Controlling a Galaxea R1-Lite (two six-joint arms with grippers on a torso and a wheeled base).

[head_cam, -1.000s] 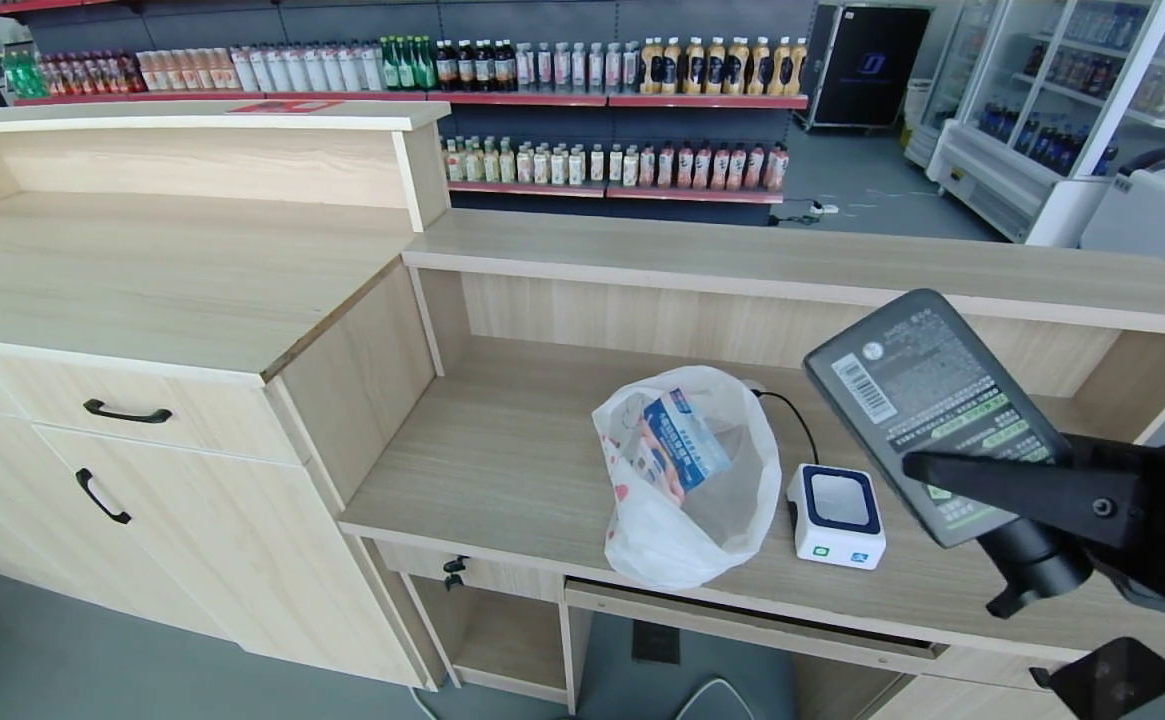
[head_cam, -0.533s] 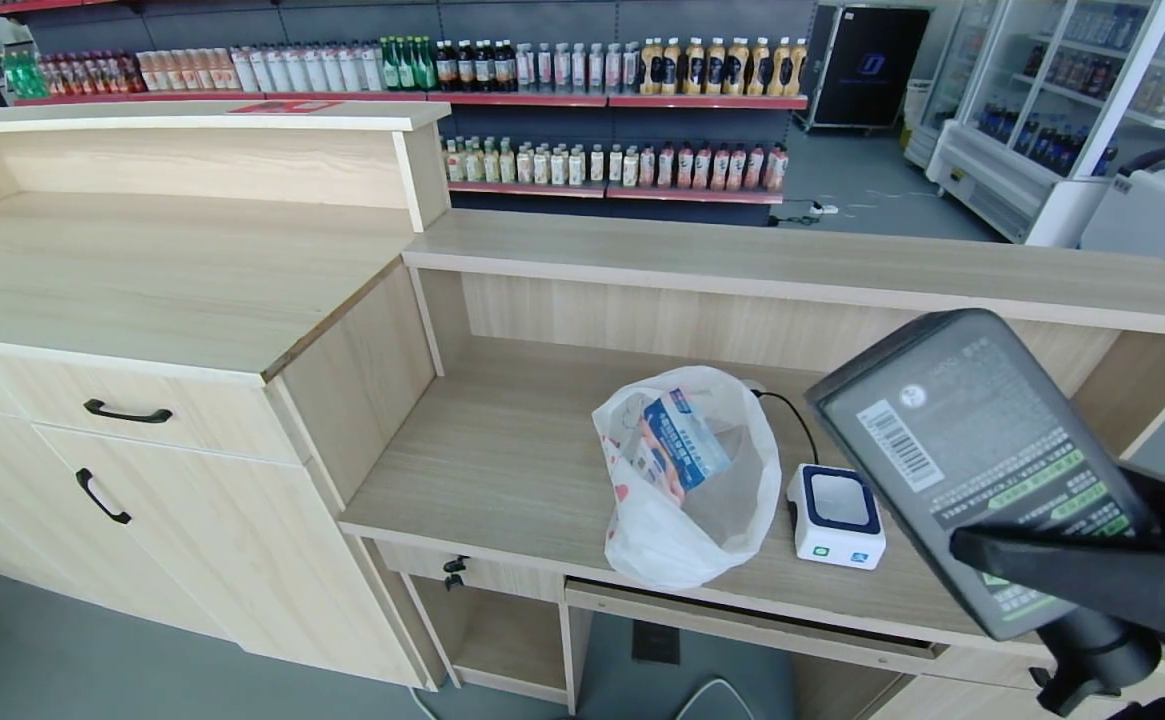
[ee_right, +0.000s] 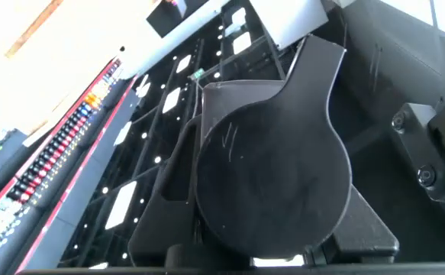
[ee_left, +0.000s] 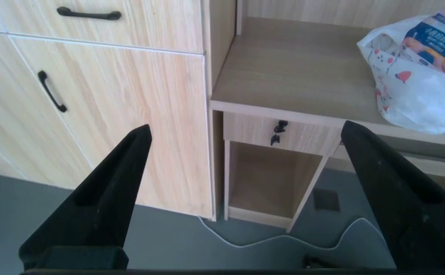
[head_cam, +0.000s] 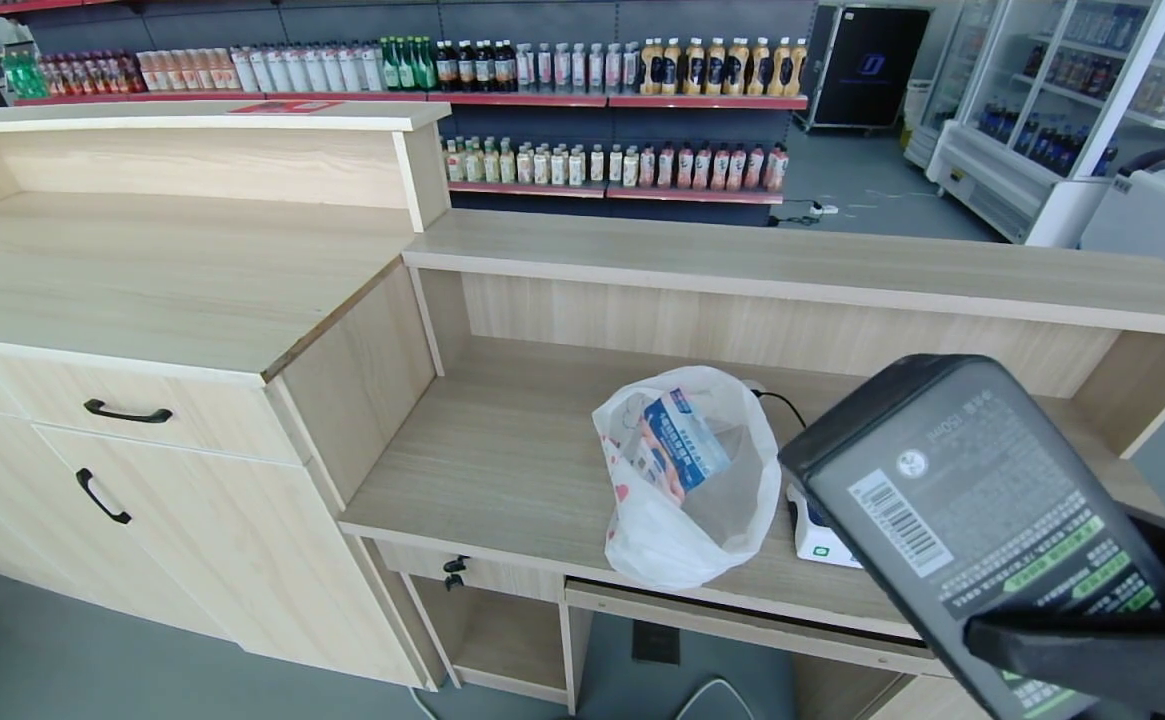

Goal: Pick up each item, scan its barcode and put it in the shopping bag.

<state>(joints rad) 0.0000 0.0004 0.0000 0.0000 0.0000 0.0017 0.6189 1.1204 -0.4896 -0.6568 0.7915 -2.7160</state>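
A dark grey flat pack (head_cam: 972,510) with a white barcode label hangs close in front of me at the lower right, tilted, barcode side facing up toward me. My right gripper (head_cam: 1052,650) is shut on its lower end; the right wrist view sees the pack's dark back (ee_right: 268,176) between the fingers. The white shopping bag (head_cam: 662,540) stands open on the lower counter with a blue and white box (head_cam: 682,445) inside. The white barcode scanner (head_cam: 814,535) sits just right of the bag, mostly hidden behind the pack. My left gripper (ee_left: 246,130) hangs open and empty above counter height, left of the bag (ee_left: 413,84).
The lower wooden counter (head_cam: 502,450) has a raised back ledge (head_cam: 802,260) and a taller cabinet with drawers (head_cam: 132,420) on its left. A black cable (head_cam: 777,400) runs behind the bag. Drink shelves (head_cam: 542,70) and fridges (head_cam: 1052,110) stand beyond.
My right gripper has carried the pack nearer to me, so it looks larger and now covers most of the scanner. The bag and the box have stayed put.
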